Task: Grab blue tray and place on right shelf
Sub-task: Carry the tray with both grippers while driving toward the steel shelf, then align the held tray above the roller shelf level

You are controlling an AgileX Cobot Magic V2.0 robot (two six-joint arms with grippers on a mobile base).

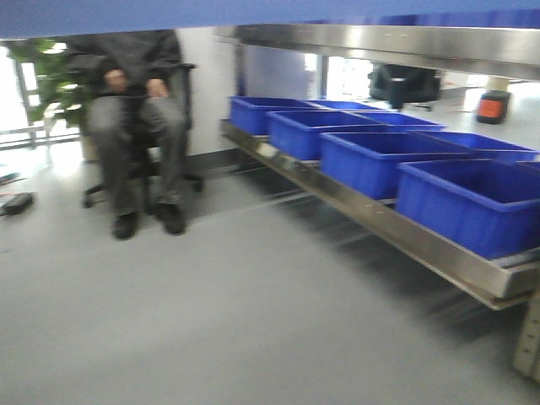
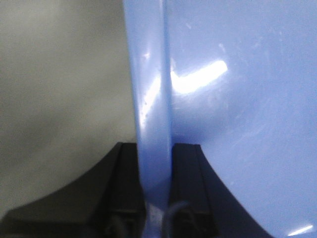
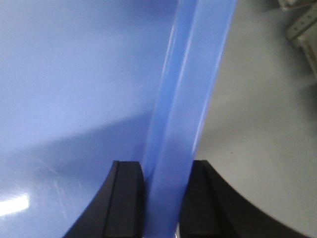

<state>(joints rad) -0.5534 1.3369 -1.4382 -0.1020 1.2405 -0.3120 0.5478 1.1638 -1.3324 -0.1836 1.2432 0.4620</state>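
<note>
The blue tray [image 1: 253, 13] shows as a light-blue band across the top of the front view. Its glossy inside [image 2: 247, 99] fills the right of the left wrist view, and my left gripper [image 2: 155, 158] is shut on its left rim [image 2: 151, 89]. Its inside [image 3: 74, 74] fills the left of the right wrist view, where my right gripper [image 3: 166, 173] is shut on the right rim [image 3: 188, 89]. The right shelf [image 1: 380, 42] is a steel rack at the right, its shiny upper rail just under the tray's band.
Several deep dark-blue bins [image 1: 371, 156] stand in a row on the rack's lower steel level [image 1: 405, 240]. A person sits on an office chair [image 1: 139, 135] at the left. Grey floor [image 1: 211, 312] lies in front. A plant [image 1: 51, 76] stands at the far left.
</note>
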